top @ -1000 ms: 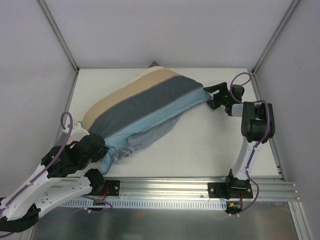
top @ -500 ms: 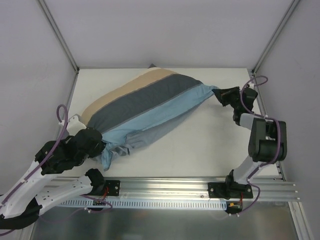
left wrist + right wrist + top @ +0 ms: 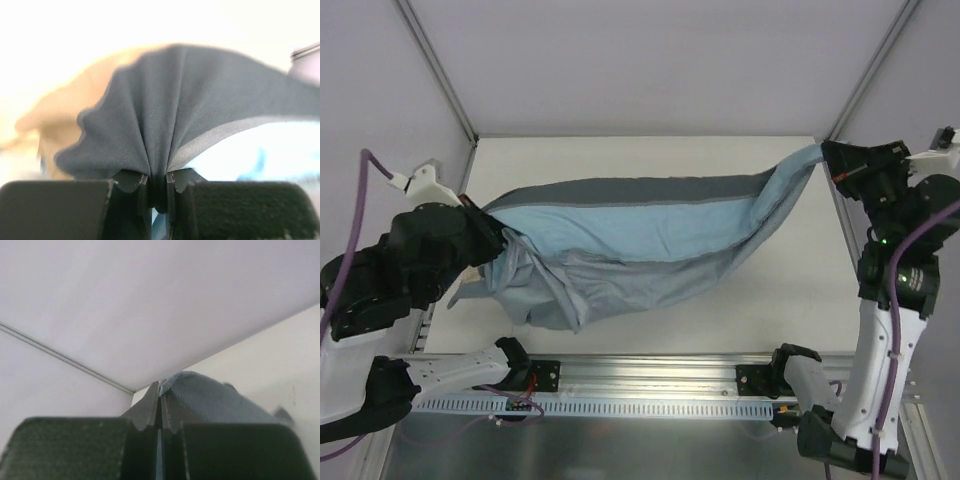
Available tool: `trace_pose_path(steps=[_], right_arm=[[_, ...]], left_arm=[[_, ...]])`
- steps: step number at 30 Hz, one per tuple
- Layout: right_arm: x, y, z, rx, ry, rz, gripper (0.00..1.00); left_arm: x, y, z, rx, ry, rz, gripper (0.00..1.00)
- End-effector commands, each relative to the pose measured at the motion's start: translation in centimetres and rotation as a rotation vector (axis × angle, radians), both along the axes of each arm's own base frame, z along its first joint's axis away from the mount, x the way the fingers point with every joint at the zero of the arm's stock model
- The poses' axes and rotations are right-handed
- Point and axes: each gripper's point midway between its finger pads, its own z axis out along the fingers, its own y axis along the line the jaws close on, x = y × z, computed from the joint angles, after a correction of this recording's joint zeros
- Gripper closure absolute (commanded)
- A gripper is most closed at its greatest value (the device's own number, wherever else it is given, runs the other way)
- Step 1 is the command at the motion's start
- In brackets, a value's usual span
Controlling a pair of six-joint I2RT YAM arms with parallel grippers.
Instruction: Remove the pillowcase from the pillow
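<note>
Left tool (image 3: 488, 238) clamped narrow on the bunched end of the pillowcase (image 3: 650, 225), over the tabletop (image 3: 720, 300) left edge. Right tool (image 3: 832, 162) pinched tight on the case's opposite corner, above the far right corner. Case strung between them, light-blue and grey faces up, middle sagging full toward the near edge. Contents hidden, pillow can't be made out. Left wrist view only: tan stripe beside dark grey gathered folds fanning out from the jaws. Right wrist view only: small grey-blue tip poking past the closed jaws, wall behind.
</note>
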Motion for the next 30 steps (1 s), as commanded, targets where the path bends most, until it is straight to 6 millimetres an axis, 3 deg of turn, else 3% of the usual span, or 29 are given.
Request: trace_pose_path(steps=[1,5,7,10,11,12,13,14,15,16,17,18,19,20,21,22,25,26,29,30], right_arm=[[-6.7,-1.0,3.2,-0.177,-0.009,-0.137,0.99],[-9.7,-2.4,4.7,-0.241,-0.012,-0.25,0.99],[-9.3,-2.9,4.3,-0.243,0.016,-0.272,0.99],[-5.9,-3.9,2.0,-0.232,0.114,-0.264,0.99],[-3.3,-4.5,-0.2,-0.218,0.193,-0.259,0.99],[-1.7,-5.0,-0.9,-0.214,0.209,-0.259,0.99],[-0.1,-5.4,-2.2,-0.214,0.247,-0.255,0.99],[1.6,-5.8,-3.5,-0.22,0.292,-0.253,0.99],[3.1,-6.1,-4.7,-0.226,0.34,-0.242,0.99],[6.1,-7.0,-6.9,-0.238,0.425,-0.244,0.99],[7.7,-6.5,-8.1,-0.26,0.464,-0.225,0.99],[8.9,-6.4,-9.8,-0.306,0.523,-0.195,0.91],[11.9,-6.3,-11.5,-0.321,0.596,-0.155,0.54],[12.9,-5.2,-12.2,-0.335,0.638,-0.094,0.42],[12.2,-4.6,-13.9,-0.366,0.743,-0.05,0.28],[13.4,-4.3,-13.4,-0.414,0.75,-0.066,0.23],[12.5,-3.2,-13.3,-0.478,0.715,-0.074,0.03],[12.9,-2.8,-12.5,-0.481,0.655,-0.076,0.04],[11.1,-0.4,-12.7,-0.516,0.619,-0.028,0.04],[10.6,0.5,-13.0,-0.54,0.616,-0.006,0.04]], left_arm=[[-0.8,3.3,5.2,-0.049,-0.189,0.036,1.0],[-0.3,2.6,6.0,-0.049,-0.226,0.004,1.0],[1.1,1.6,5.4,0.024,-0.204,0.015,1.0],[4.0,-0.5,4.4,0.146,-0.155,0.034,1.0],[5.7,-2.0,3.7,0.201,-0.126,0.022,1.0],[7.4,-0.9,3.3,0.218,-0.096,0.085,1.0],[8.5,-2.4,2.0,0.186,-0.037,0.0,1.0],[9.9,-2.6,1.0,0.16,0.004,-0.008,1.0],[12.6,-3.2,-0.2,0.134,0.031,-0.014,0.93],[14.6,-2.4,-2.3,0.112,0.091,-0.026,0.77],[17.3,-2.6,-4.9,0.125,0.164,-0.028,0.53],[18.7,-2.6,-6.1,0.13,0.201,-0.038,0.04],[20.3,-1.9,-6.1,0.137,0.212,-0.038,0.01],[22.0,-2.8,-8.5,0.127,0.289,-0.075,0.01],[22.5,-2.9,-8.7,0.124,0.304,-0.083,0.01],[23.1,-3.1,-8.5,0.127,0.306,-0.089,0.01],[23.4,-2.7,-7.8,0.137,0.286,-0.074,0.01],[23.4,-2.4,-7.8,0.149,0.283,-0.066,0.01],[22.7,-2.3,-8.3,0.161,0.296,-0.081,0.01],[22.2,-2.6,-9.2,0.154,0.324,-0.102,0.01]])
